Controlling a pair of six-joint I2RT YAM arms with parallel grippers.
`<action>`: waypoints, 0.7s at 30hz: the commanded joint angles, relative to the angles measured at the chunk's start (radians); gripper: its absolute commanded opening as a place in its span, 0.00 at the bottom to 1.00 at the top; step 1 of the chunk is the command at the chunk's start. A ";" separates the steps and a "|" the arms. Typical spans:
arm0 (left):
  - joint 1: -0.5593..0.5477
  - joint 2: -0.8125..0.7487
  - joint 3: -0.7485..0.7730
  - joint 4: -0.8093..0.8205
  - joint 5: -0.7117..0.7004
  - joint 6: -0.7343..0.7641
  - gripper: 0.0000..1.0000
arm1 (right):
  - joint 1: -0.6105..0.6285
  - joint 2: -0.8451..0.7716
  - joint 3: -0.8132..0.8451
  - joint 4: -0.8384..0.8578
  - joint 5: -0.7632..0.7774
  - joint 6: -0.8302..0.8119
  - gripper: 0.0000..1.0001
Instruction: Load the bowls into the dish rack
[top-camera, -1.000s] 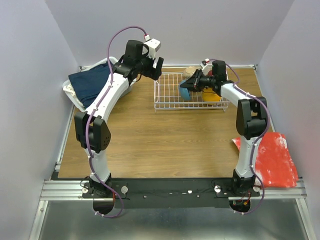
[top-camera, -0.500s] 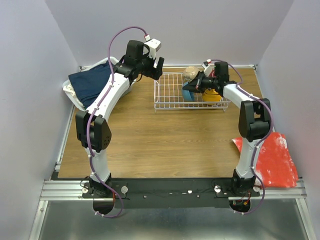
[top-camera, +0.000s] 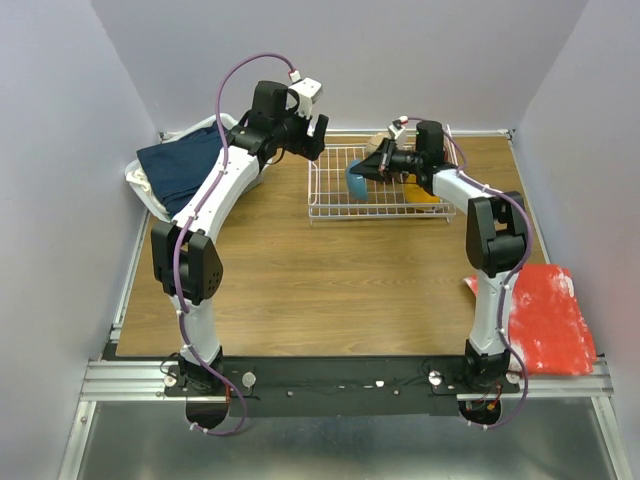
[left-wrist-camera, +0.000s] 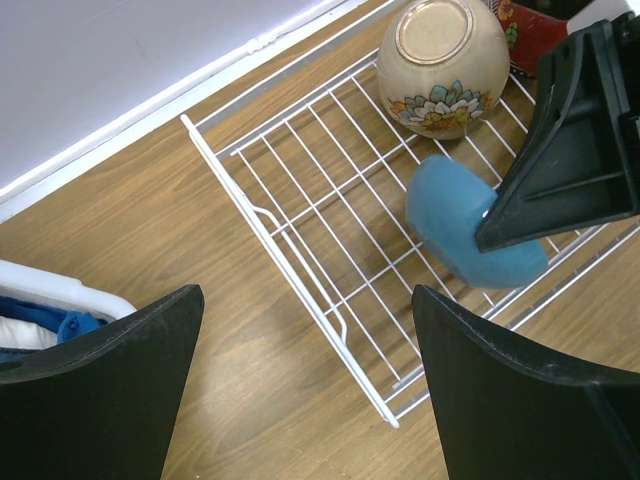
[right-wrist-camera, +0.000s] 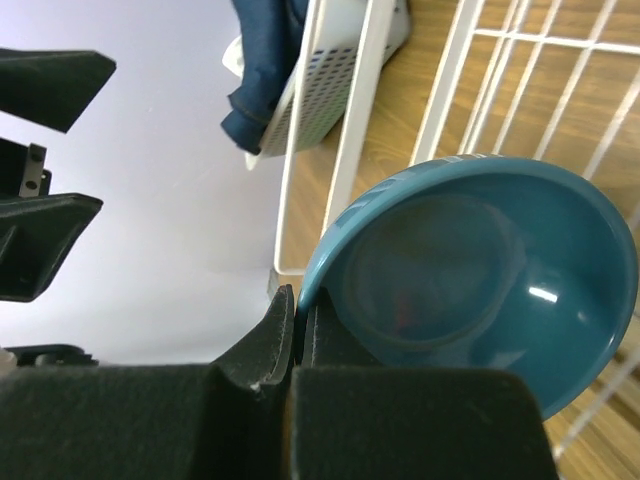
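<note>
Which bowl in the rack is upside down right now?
The cream flowered bowl, foot ring facing up. The blue bowl tilts on edge, its rim pinched in the right claw.

Dish rack (top-camera: 332, 192) right of basket (top-camera: 143, 190)

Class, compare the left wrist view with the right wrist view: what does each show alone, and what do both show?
Left wrist only: the floral cream bowl, upside down in the dish rack. Right wrist only: the blue bowl's inside, its rim pinched by the right fingers. Both: blue bowl, rack wires, wooden table.
</note>
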 joint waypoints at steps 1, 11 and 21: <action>-0.004 -0.024 -0.024 0.022 0.012 0.006 0.94 | 0.014 0.021 0.016 0.097 -0.054 0.079 0.01; -0.004 -0.012 -0.032 0.031 0.018 0.010 0.94 | -0.007 0.032 -0.030 0.004 -0.027 0.060 0.03; -0.004 0.010 -0.009 0.032 0.020 0.000 0.94 | -0.044 0.060 -0.085 -0.067 -0.028 0.029 0.09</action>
